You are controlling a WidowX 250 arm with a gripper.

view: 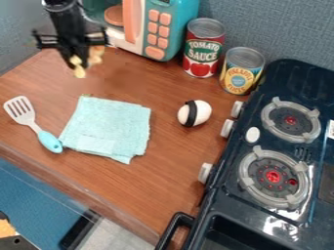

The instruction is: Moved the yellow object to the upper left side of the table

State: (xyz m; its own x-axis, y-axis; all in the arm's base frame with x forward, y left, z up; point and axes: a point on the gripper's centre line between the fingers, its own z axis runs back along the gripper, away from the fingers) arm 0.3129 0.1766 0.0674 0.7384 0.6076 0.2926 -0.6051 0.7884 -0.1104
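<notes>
At the upper left, the black gripper [79, 62] hangs over the back left part of the wooden table [130, 185]. A small, irregular yellow object [96, 54] is at its lower end, with paler yellow parts showing around the fingertips. The gripper appears shut on this object, partly covering it. Both are above and behind the folded light-blue cloth [108, 127].
A spatula [27, 117] with a blue handle lies left of the cloth. A white egg-like object with a black band [194, 113] sits to its right. Behind are a toy microwave [156, 29] and two cans [203, 46]; a dark stove [274, 146] stands right.
</notes>
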